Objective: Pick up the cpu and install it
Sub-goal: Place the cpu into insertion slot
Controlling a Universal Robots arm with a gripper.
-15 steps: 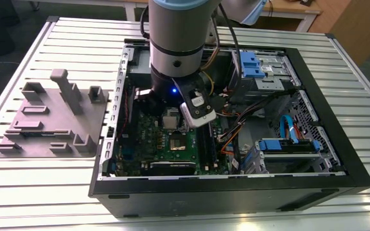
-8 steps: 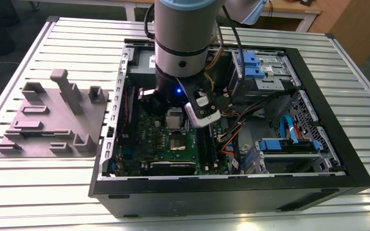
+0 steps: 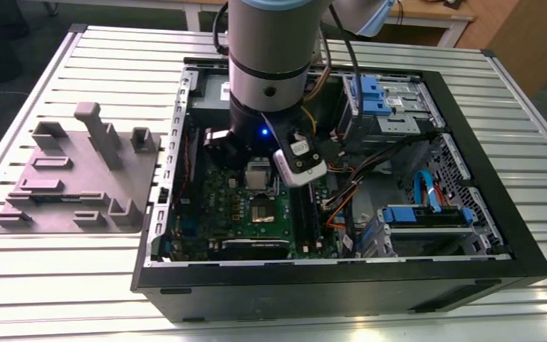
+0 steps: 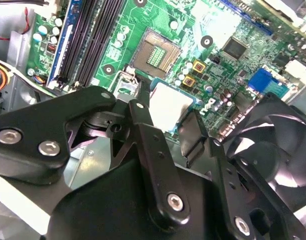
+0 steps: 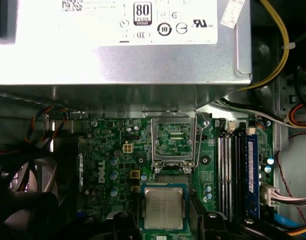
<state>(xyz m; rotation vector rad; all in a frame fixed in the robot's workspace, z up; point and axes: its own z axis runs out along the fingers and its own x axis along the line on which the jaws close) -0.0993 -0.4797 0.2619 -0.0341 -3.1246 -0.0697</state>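
The cpu (image 5: 164,207), a small square chip with a silvery top, sits between two black fingers (image 5: 124,220) in both wrist views; it looks bright white (image 4: 169,102) in the second wrist view. My gripper (image 4: 168,110) is shut on the chip and holds it a little above the green motherboard (image 3: 226,189). The socket (image 4: 155,52) lies uncovered just beyond the chip, its contact field showing, and a metal frame (image 5: 174,142) stands open beside it. In the exterior view my gripper (image 3: 253,165) hangs inside the open computer case, over the socket (image 3: 259,211).
The case walls (image 3: 340,281) close in the board. A power supply (image 5: 118,45), a black fan (image 4: 273,145), memory slots (image 4: 88,40), loose cables (image 3: 350,192) and blue drive cages (image 3: 387,100) crowd it. A grey fixture plate (image 3: 74,178) lies on the exterior view's left.
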